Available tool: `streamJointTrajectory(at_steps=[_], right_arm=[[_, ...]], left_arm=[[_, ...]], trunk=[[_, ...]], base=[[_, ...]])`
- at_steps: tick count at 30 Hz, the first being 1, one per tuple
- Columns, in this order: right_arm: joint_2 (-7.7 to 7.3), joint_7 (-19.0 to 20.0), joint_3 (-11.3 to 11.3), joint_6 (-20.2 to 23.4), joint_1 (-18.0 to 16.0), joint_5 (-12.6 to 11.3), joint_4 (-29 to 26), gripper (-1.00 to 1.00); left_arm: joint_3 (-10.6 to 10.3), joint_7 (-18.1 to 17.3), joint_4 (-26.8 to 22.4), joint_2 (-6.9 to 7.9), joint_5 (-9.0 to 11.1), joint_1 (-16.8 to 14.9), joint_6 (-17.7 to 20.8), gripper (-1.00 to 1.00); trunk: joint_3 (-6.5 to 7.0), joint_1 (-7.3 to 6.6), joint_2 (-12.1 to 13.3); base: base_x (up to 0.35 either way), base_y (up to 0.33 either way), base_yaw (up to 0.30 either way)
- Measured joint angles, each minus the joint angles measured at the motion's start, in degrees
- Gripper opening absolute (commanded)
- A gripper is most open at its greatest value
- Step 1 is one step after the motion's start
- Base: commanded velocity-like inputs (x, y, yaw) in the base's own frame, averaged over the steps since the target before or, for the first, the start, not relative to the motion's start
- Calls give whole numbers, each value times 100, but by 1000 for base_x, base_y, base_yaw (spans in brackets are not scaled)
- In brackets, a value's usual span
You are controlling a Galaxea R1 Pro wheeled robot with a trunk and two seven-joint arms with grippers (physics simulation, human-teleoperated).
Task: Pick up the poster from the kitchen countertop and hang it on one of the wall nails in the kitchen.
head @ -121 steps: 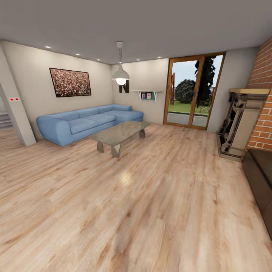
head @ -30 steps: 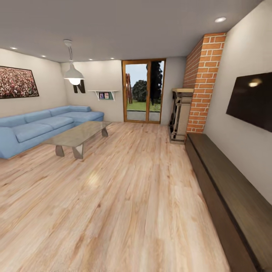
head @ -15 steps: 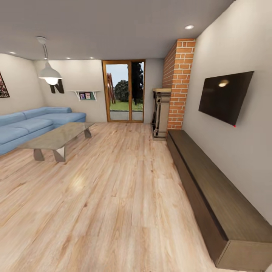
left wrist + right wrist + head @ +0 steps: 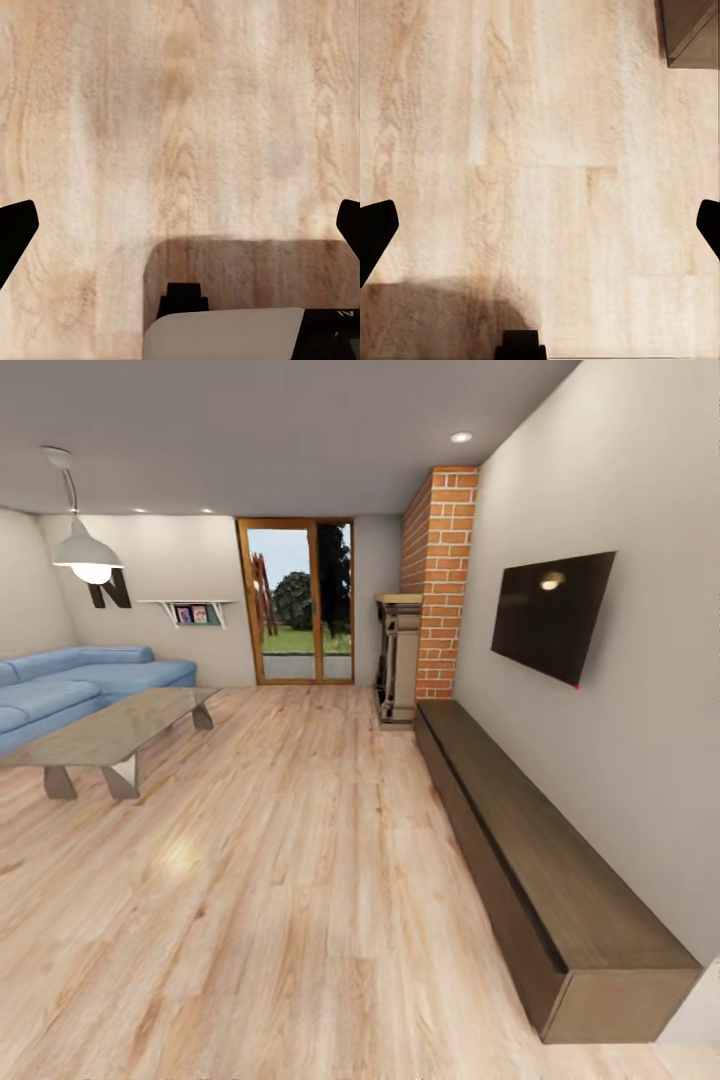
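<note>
At the far left of the head view the blue sofa [image 4: 70, 685] is cut off by the picture's edge, and the glass coffee table [image 4: 115, 730] in front of it loses its near corner the same way. Above them hangs a white pendant lamp [image 4: 87, 555], partly covering a dark letter N [image 4: 110, 593] on the back wall; beside it a small wall shelf [image 4: 195, 610] holds two pictures too small to read. Further right stands the wood-framed glass door [image 4: 297, 600], with greenery outside. Next come the fireplace [image 4: 397, 660] and the brick chimney [image 4: 437, 580]. On the right wall hangs a dark television [image 4: 550, 615], and below it a long low dark wooden bench [image 4: 540, 850] runs toward the camera. Pale wooden floor [image 4: 300, 880] covers the room. No poster or kitchen countertop can be seen here.

In the left wrist view, the left gripper [image 4: 180, 232] has its fingers spread wide, only the black tips at the frame edges, empty over floorboards. The right gripper [image 4: 540, 232] is likewise wide apart and empty, a corner of the bench [image 4: 690, 30] nearby.
</note>
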Motion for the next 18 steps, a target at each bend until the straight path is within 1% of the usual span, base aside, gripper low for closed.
streamJointTrajectory(at_steps=[4,18], right_arm=[[-5,0,-1,0,1,1,0,100],[-8,0,-2,1,-1,1,-3,100]], left_arm=[[0,0,1,-1,0,-1,0,100],[-1,0,2,-1,0,-1,0,100]], trunk=[[0,1,1],[0,-2,0]], base=[[-248,0,-203],[-10,0,-295]])
